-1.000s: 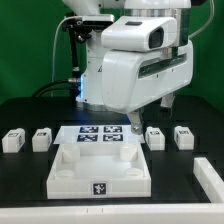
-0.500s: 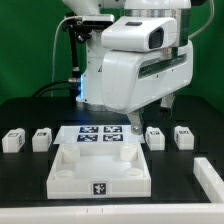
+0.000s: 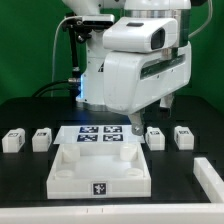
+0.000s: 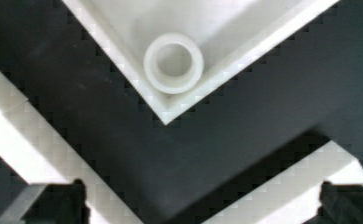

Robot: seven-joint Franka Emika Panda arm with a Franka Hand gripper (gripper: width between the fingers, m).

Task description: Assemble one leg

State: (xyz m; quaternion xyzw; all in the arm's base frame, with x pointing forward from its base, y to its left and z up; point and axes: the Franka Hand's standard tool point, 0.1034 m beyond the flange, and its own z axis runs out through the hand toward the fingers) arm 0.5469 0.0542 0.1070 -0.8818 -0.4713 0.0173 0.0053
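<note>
Four small white legs with tags lie in a row on the black table: two at the exterior view's left (image 3: 13,140) (image 3: 42,138) and two at its right (image 3: 155,136) (image 3: 184,135). The large white panel (image 3: 70,172) lies at the front middle. In the wrist view one corner of the panel (image 4: 231,25) shows with a round socket (image 4: 173,60). My gripper (image 3: 137,123) hangs high above the table, near that corner of the panel. In the wrist view the gripper (image 4: 196,205) is open and empty, with its dark fingertips (image 4: 45,205) far apart.
The marker board (image 3: 100,135) with several tags lies behind the panel. The big white arm body (image 3: 135,65) fills the middle of the exterior view. Another white part (image 3: 212,178) lies at the front right edge. Cables hang at the back left (image 3: 72,60).
</note>
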